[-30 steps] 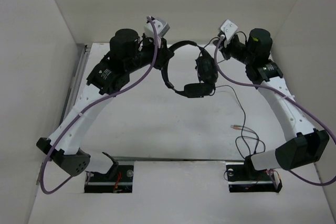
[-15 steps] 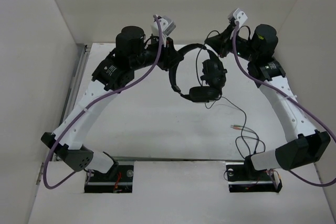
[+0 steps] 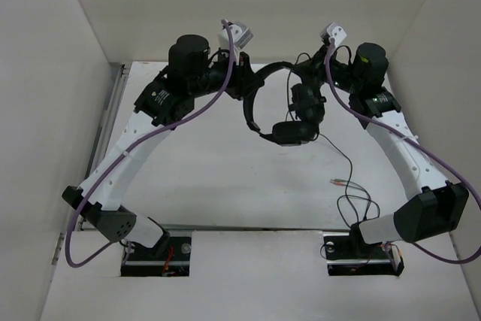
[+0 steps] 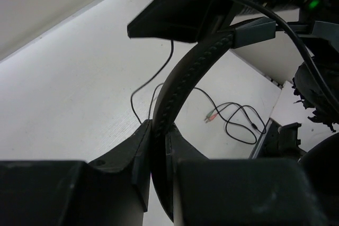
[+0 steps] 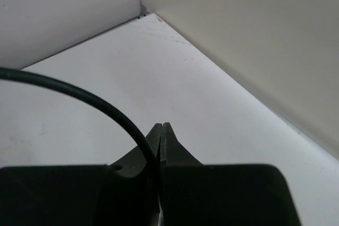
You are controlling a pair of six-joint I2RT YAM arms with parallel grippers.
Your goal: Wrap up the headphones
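Your top camera sits high behind both arm bases and looks down and forward over the whole table (image 3: 225,186) from far off. Your left wrist camera looks out along the left gripper (image 4: 158,130), very close on the headband of the headphones (image 4: 180,78), with table and the plug (image 4: 211,115) beyond. The top view shares that headband, plug and table patch. Your right wrist camera looks low along the right gripper (image 5: 160,128) toward a table corner between two walls (image 5: 69,9). The cable (image 5: 79,95) crosses close in front. Which corner, can't tell.
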